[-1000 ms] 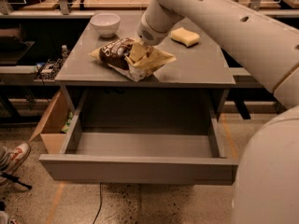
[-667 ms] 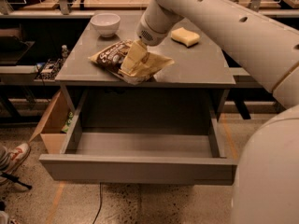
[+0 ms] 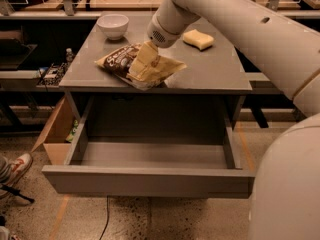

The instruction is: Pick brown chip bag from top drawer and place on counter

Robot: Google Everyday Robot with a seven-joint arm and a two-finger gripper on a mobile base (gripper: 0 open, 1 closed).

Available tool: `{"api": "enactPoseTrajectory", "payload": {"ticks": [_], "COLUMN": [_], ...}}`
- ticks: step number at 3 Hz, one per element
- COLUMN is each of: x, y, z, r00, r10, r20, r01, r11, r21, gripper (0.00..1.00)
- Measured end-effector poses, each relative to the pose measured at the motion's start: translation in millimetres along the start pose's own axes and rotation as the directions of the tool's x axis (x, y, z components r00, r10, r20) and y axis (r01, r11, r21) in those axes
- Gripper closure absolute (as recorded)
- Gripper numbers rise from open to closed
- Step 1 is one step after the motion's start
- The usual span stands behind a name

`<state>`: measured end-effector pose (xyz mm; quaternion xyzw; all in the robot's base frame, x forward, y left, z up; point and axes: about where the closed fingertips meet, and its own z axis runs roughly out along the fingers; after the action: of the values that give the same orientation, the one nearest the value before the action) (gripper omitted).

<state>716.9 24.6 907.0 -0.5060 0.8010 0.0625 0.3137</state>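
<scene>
The brown chip bag (image 3: 118,61) lies on the grey counter (image 3: 212,71), near its front edge and left of the middle. My gripper (image 3: 143,65) comes down from the upper right and sits on the right half of the bag, wide open. The bag rests on the countertop. Below the counter, the top drawer (image 3: 150,182) is pulled fully out, and its inside shows nothing in it.
A white bowl (image 3: 113,25) stands at the counter's back left and a yellow sponge (image 3: 198,39) at the back right. A cardboard box (image 3: 54,131) sits on the floor left of the drawer. A person's shoe (image 3: 15,166) is at the far left. A cluttered bench runs behind.
My gripper and the bag have hardly moved. The drawer has not moved.
</scene>
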Motion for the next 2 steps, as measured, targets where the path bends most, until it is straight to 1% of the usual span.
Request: {"api": "enactPoseTrajectory", "payload": {"ticks": [1, 2], "x": [-9, -11], "y": [-6, -13], "z": [-21, -46], "r00": [0.998, 0.995], "r10": [0.003, 0.010], "r20": [0.060, 0.103], "r01": [-0.003, -0.014], "r11": [1.0000, 0.9993], "r21": [0.005, 0.035], "gripper": [0.00, 0.00]}}
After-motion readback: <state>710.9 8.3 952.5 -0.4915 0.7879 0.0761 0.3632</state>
